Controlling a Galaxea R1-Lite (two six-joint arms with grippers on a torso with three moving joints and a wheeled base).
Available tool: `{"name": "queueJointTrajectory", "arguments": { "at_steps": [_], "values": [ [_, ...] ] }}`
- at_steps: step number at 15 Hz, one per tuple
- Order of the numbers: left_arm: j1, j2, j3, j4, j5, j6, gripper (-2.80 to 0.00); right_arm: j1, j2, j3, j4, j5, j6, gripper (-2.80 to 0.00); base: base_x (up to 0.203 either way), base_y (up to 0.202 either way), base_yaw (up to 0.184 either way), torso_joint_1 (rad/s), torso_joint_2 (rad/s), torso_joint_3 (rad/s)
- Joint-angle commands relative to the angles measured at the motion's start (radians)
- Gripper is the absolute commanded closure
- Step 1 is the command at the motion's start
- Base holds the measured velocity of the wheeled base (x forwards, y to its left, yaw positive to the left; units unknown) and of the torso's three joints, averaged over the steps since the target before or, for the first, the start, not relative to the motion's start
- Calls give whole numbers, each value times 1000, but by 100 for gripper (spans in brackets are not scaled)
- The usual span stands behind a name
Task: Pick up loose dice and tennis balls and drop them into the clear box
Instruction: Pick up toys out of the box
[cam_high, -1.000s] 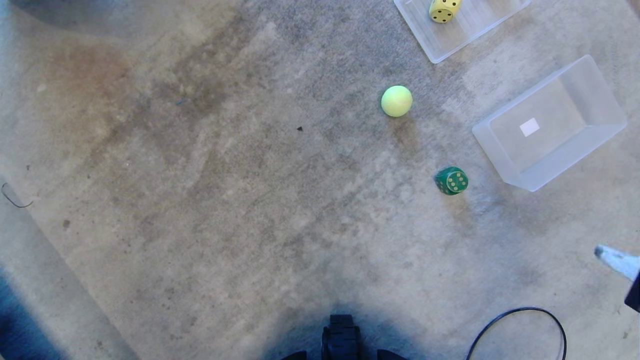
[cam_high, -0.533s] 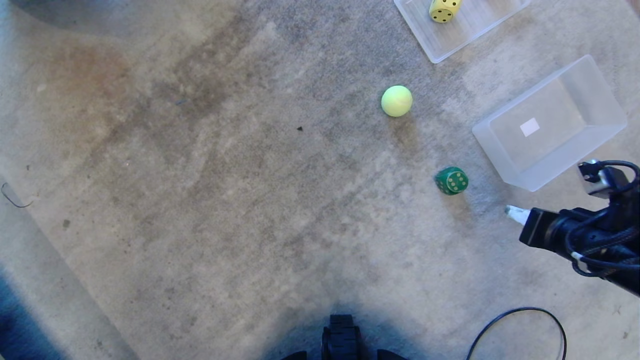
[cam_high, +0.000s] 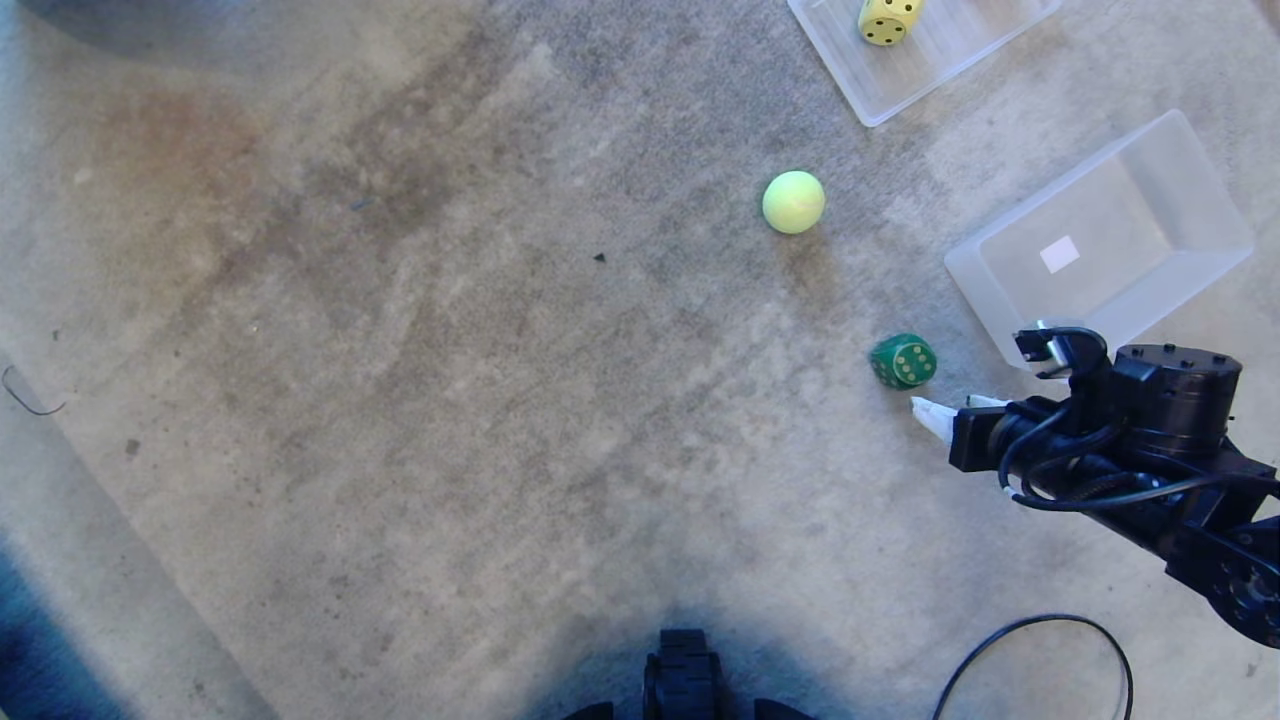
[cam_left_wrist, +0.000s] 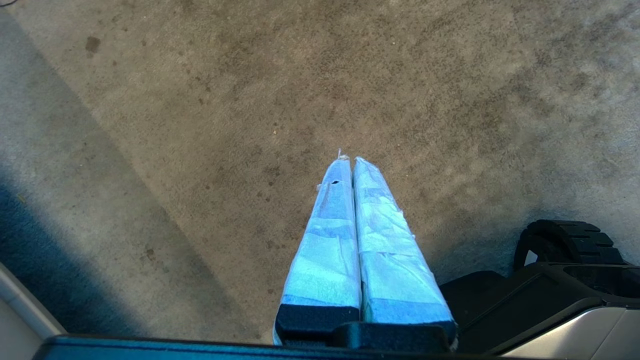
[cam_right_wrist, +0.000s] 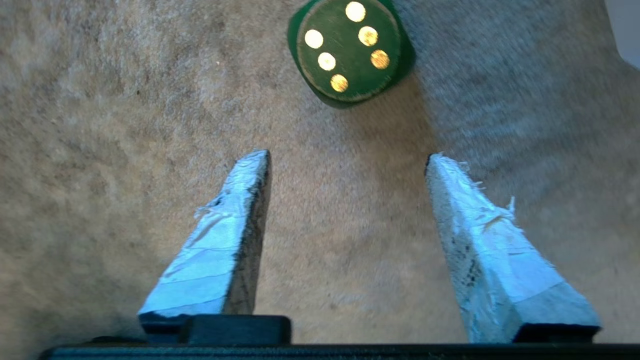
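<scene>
Right gripper (cam_right_wrist: 345, 157), tape-wrapped fingers spread wide, empty, near rounded green die (cam_right_wrist: 351, 50) on matted carpet (cam_high: 400, 400).

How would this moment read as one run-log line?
right gripper: jaws open, just short of green die | left gripper: parked, shut | clear box: empty

Green die (cam_right_wrist: 351, 50) on carpet (cam_right_wrist: 100, 125), right gripper (cam_right_wrist: 345, 160) fingers spread apart just short of it, empty

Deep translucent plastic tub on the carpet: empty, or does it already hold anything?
Empty. The deep translucent plastic tub shows only the white sticker on its bottom; no dice or balls inside.
</scene>
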Motion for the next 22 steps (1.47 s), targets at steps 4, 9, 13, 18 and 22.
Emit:
{"name": "queueJointTrajectory", "arguments": {
  "at_steps": [4, 9, 13, 18, 22],
  "values": [
    [0, 0, 0, 0, 0, 0, 0, -16, 133, -9, -188, 138, -39, -280, 0, 0, 0, 0, 0, 0],
    [0, 0, 0, 0, 0, 0, 0, -108, 188, -48, -264, 193, -237, -280, 0, 0, 0, 0, 0, 0],
    [0, 0, 0, 0, 0, 0, 0, -112, 186, -48, -239, 210, -253, -280, 0, 0, 0, 0, 0, 0],
    [0, 0, 0, 0, 0, 1, 0, -112, 269, -101, -329, 246, -255, -280, 0, 0, 0, 0, 0, 0],
    [0, 0, 0, 0, 0, 0, 0, -111, 336, -154, -378, 244, -259, -280, 0, 0, 0, 0, 0, 0]
  ]
}}
